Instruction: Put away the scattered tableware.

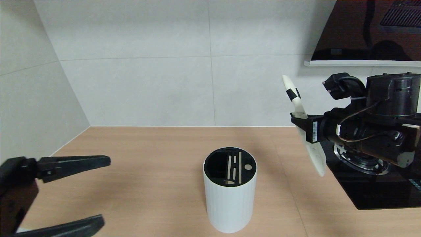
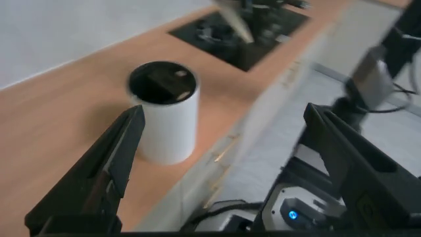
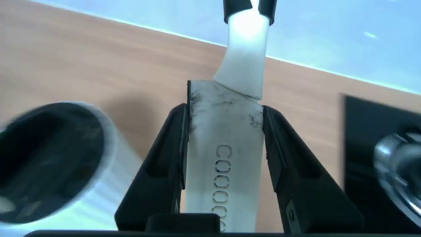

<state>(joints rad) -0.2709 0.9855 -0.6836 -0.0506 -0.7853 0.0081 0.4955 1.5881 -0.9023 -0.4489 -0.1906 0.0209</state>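
Head view showed one white cylindrical holder (image 1: 229, 194) standing upright at 6 o'clock on the wooden counter (image 1: 148, 148), near its front edge. Its black top had one square opening, two small round holes and a few narrow slots I could not count for certain. My right gripper (image 1: 301, 123) hung in the air at 2 o'clock from the holder, both its fingers pinching one white knife (image 1: 315, 153) by the root of the blade. The handle, with one black band, pointed up toward 11 o'clock and the blade tip down toward 5 o'clock, well apart from the holder. The knife was over the counter just left of the one black cooktop (image 1: 378, 194), which lay at 3 o'clock with one burner (image 1: 358, 161) in sight. My left gripper (image 1: 105, 191) was at 9 o'clock from the holder, its two fingers (image 1: 75, 163) spread wide with nothing between them. One dark hood (image 1: 361, 29) was at 1 o'clock on the wall.
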